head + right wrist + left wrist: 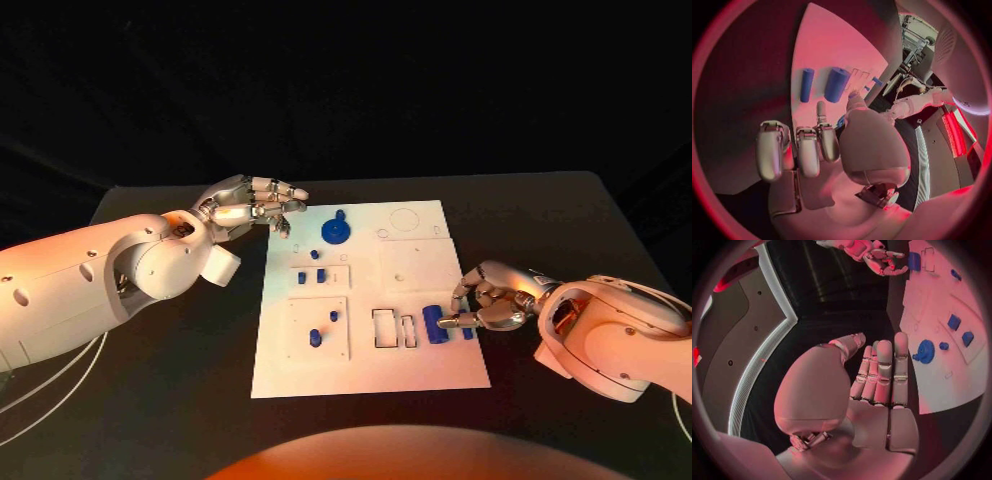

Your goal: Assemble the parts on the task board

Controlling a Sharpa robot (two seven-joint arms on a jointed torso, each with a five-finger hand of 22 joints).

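On the table (pixel 173 400) lies the board (pixel 418 370), with no readable writing. At its right edge, the right hand (pixel 490 300) hovers with fingers curled; a small blue part (pixel 841 121) lies on the board under the hand, beside a blue cylinder (pixel 433 327). Near the board's far left corner, the left hand (pixel 257 205) holds nothing, fingers straight and pressed together, close to the blue gear (pixel 336 231).

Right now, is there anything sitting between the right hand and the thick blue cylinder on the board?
Yes, one part is. The right hand sits at the task board's right edge, right beside the thick blue cylinder. A thinner blue cylinder lies between the two, under the curled fingers.
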